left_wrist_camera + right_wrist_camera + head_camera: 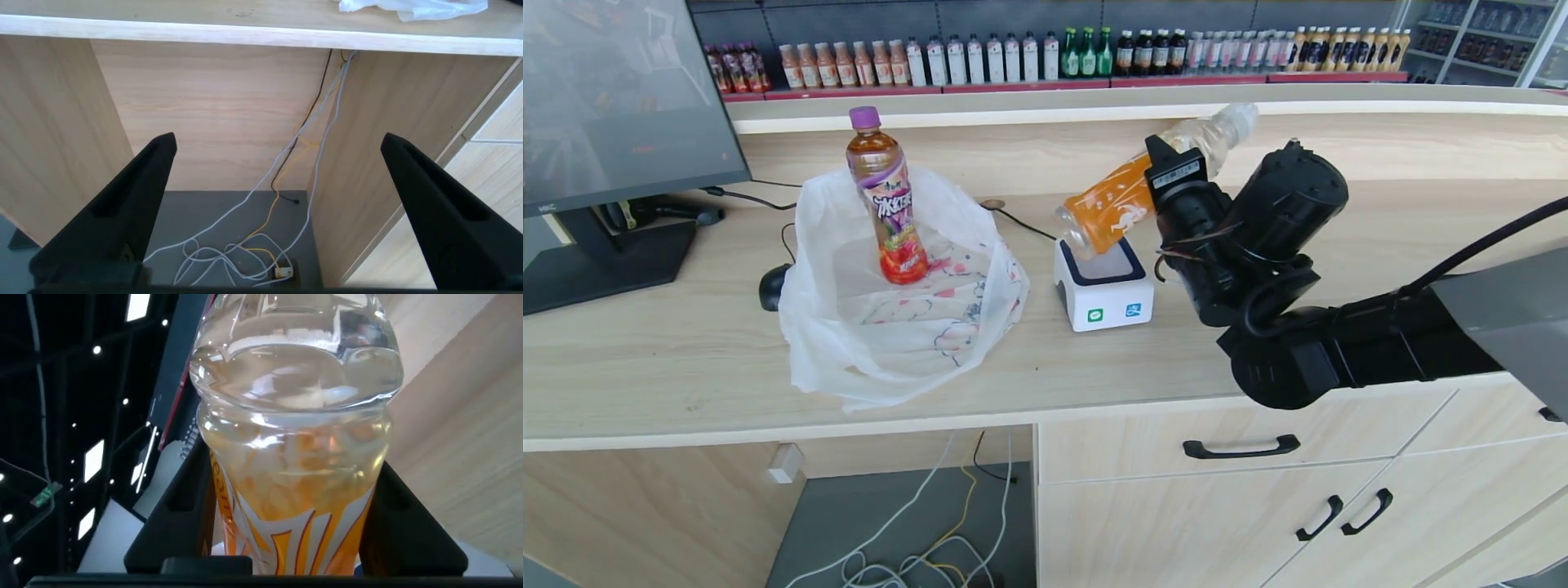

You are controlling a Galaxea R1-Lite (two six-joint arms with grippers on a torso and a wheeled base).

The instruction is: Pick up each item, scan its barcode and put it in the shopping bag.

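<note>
My right gripper [1168,192] is shut on an orange-labelled drink bottle [1131,192], held tilted with its base just above the white barcode scanner [1103,286] on the counter. The same orange bottle [298,449] sits between the black fingers [184,502] in the right wrist view. A purple-capped tea bottle [886,196] stands upright inside the translucent shopping bag [890,327] to the left of the scanner. My left gripper [278,212] hangs open above counter height, holding nothing, facing loose cables [245,253] on the floor.
A monitor [621,90] on a black stand occupies the counter's left end, with a black mouse [770,287] beside the bag. A raised ledge [1094,102] runs behind the counter. Drawers with black handles [1241,447] lie below on the right.
</note>
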